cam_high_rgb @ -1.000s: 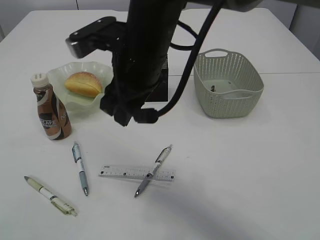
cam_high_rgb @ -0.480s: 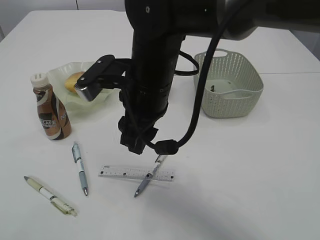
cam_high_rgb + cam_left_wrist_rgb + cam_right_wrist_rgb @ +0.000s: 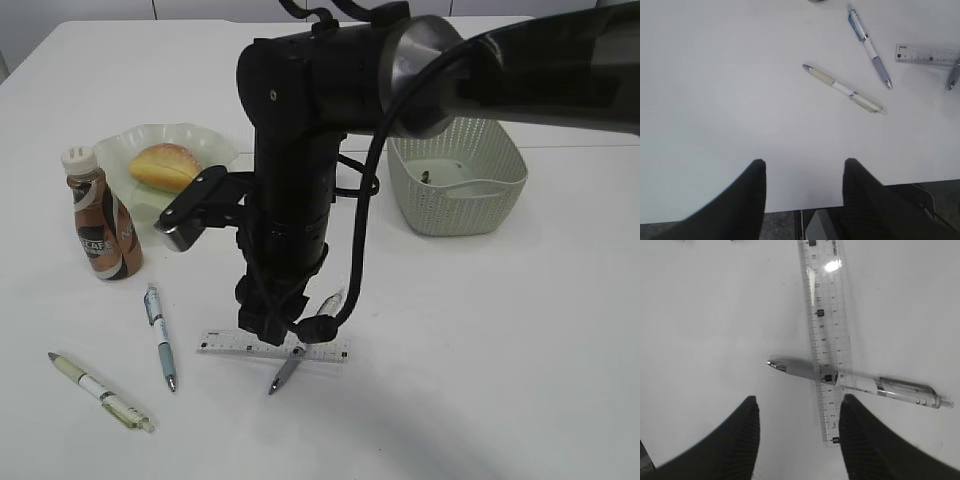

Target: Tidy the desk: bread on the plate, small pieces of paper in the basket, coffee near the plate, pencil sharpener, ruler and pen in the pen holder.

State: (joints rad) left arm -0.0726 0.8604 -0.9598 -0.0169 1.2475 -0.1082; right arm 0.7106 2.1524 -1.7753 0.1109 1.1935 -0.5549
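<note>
Two claws are showing; our right claw (image 3: 797, 440) is hanging open and empty just above the clear ruler (image 3: 823, 335), its dark fingers (image 3: 742, 437) spread wide, while our left claw (image 3: 802, 192) is also open and empty near the table's front edge, well apart from the work.

In the right wrist view the ruler is lying flat on the white table (image 3: 480, 330), and a grey-gripped pen (image 3: 860, 382) is crossing it; we cannot tell for certain which one is lying on top.

Three pens are waiting in all; the blue-banded pen (image 3: 158, 335) and the cream pen (image 3: 98, 390) are lying to the left of the ruler.

The bread (image 3: 165, 167) is already sitting on the green plate (image 3: 215, 150), the coffee bottle (image 3: 100, 215) is standing just beside that plate, and the basket (image 3: 455, 165) is sitting at the far right; the pen holder is hidden behind the arm, and we are not finding the pencil sharpener.

We are judging the risks like this; the ruler is thin and flat, so the fingers may slide over it instead of getting under an edge; closing across the crossing may catch pen and ruler together, or flick the pen away; pressing down hard may skid the ruler across the smooth table.
</note>
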